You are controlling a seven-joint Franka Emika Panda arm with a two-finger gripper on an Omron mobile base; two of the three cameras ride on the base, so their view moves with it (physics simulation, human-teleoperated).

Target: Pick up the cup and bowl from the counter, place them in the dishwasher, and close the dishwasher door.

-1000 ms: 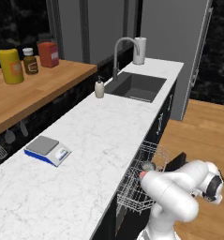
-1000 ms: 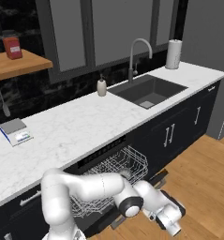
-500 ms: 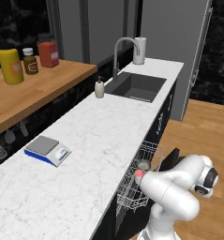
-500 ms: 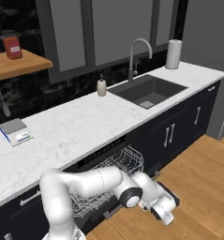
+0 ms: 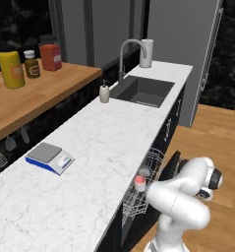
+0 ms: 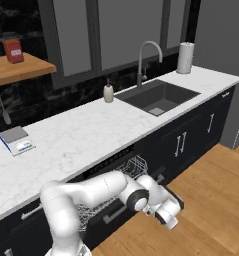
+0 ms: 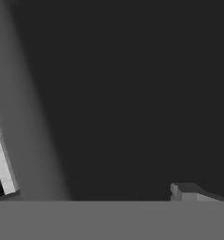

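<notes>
Low beside the dishwasher door (image 5: 169, 168), arm hides the wide-open, empty claw.

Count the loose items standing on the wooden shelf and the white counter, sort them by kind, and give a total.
Jars and containers on the wooden shelf: 3 (yellow, small brown, red)
Kitchen scale: 1
Soap dispenser: 1
Paper towel roll: 1
Total: 6

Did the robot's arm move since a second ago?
Yes. In the right base view the arm's wrist has moved up and slightly left, away from the bottom edge toward the dishwasher.
</notes>
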